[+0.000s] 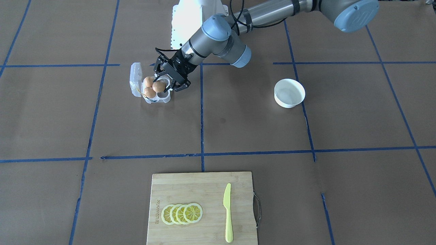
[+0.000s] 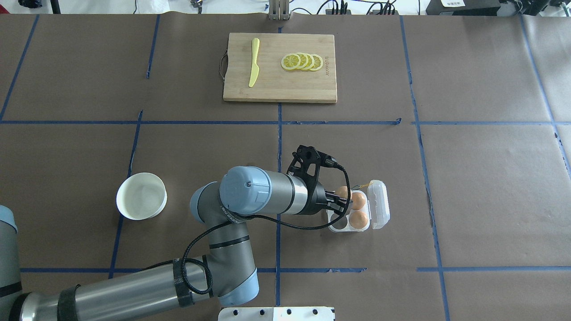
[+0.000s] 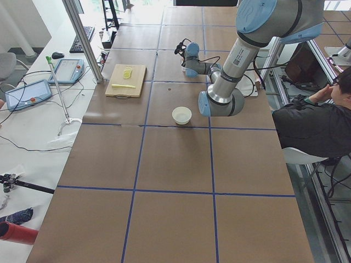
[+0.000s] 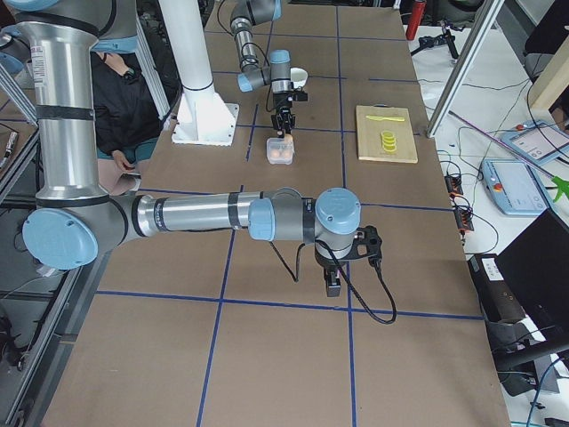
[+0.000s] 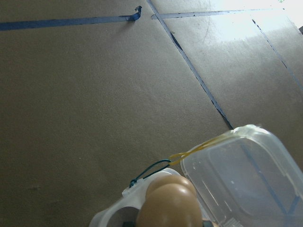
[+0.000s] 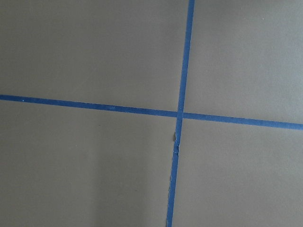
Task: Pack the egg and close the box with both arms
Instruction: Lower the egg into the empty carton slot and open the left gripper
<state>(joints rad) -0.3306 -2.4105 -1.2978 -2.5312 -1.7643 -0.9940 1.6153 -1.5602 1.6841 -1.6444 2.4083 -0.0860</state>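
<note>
egg [image 5: 169, 207] & box [image 5: 246, 175] cut off at btm edge, left wrist view; right gripper's [image 4: 331, 286] jaws unreadable.

Table cover [image 1: 340, 119] is matt brown paper, slightly creased, with blue tape [image 1: 202, 119] lines. Box [image 1: 135, 73] clear glossy plastic. Egg [image 1: 158, 86] shell smooth, low sheen. Bowl [image 1: 289, 93] white, smooth, matt. Cutting board [image 1: 190, 190] pale wood, thin metal handle [image 1: 259, 207]. Knife [image 1: 227, 211] yellow plastic. Left arm [image 1: 272, 13] silvery metal tube, pale blue caps [image 1: 356, 15] smooth.

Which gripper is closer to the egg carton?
Left. The left gripper holds an egg just over the egg carton; the right gripper hangs far away from it.
</note>
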